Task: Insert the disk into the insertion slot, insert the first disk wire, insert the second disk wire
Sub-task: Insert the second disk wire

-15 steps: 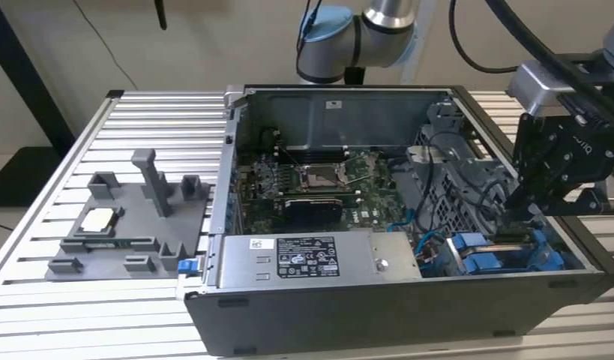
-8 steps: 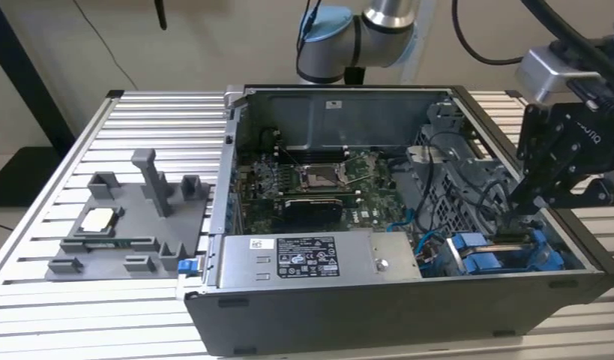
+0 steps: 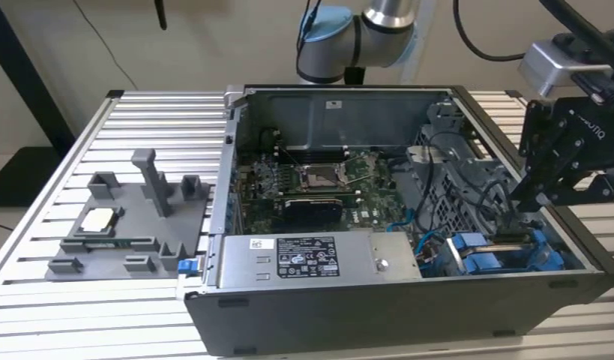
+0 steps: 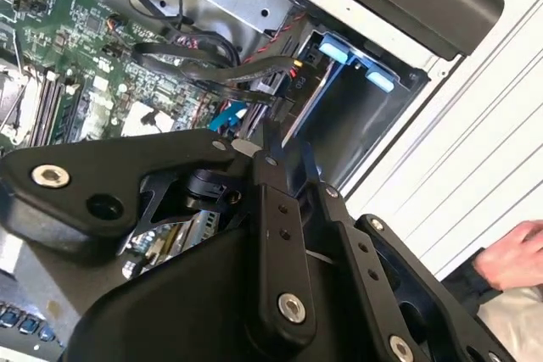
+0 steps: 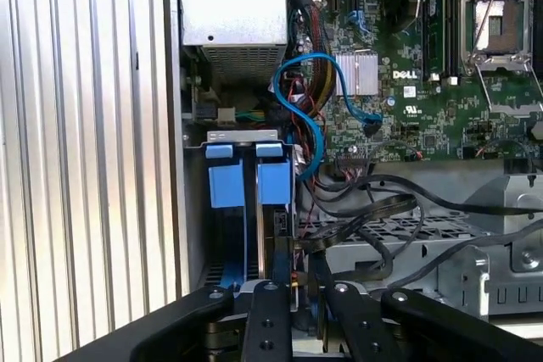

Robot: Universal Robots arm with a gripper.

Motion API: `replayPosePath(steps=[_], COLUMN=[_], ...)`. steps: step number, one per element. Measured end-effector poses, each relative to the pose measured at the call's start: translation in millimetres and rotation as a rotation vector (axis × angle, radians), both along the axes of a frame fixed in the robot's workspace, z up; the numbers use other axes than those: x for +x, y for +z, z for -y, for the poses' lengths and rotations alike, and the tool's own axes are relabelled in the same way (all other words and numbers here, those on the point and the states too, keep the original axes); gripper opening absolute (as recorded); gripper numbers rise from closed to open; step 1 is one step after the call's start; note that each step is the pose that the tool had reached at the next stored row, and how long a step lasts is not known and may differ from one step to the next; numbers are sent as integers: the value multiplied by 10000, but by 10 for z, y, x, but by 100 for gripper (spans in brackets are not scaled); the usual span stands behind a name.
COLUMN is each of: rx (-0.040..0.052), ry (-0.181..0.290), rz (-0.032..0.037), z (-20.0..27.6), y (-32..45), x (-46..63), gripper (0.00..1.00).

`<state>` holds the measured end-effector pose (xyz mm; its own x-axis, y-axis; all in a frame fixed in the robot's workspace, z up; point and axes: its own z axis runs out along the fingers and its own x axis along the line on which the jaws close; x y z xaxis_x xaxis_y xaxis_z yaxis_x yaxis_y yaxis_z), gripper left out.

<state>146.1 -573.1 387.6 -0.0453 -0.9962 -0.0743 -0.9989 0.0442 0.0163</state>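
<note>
The disk's bright blue carrier (image 5: 273,184) sits inside the insertion slot (image 5: 242,135), the bay of the dark drive cage at the case's corner on the exterior view's right. Its blue tabs (image 4: 335,50) stick out of the bay, and it appears as a blue block (image 3: 483,255) in the exterior view. My black gripper (image 3: 522,204) hangs just over the cage. Its fingers are closed to a narrow gap on the end of a black disk wire (image 5: 373,209), right at the disk's rear edge, in both wrist views (image 5: 299,287) (image 4: 267,137).
The open case holds a green motherboard (image 3: 317,180), a grey labelled power-supply box (image 3: 307,259), a looped blue cable (image 5: 314,91) and a perforated panel (image 5: 399,235). A grey fixture plate (image 3: 127,217) lies on the slatted table. A person's hand (image 4: 509,252) rests outside the case.
</note>
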Motion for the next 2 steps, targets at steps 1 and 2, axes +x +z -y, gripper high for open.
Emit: replayPosePath(steps=[1,2], rx=[-1,-1], ry=[0,0], rz=[0,0], z=[0,0], y=[0,0], x=[0,0], gripper=[24,24])
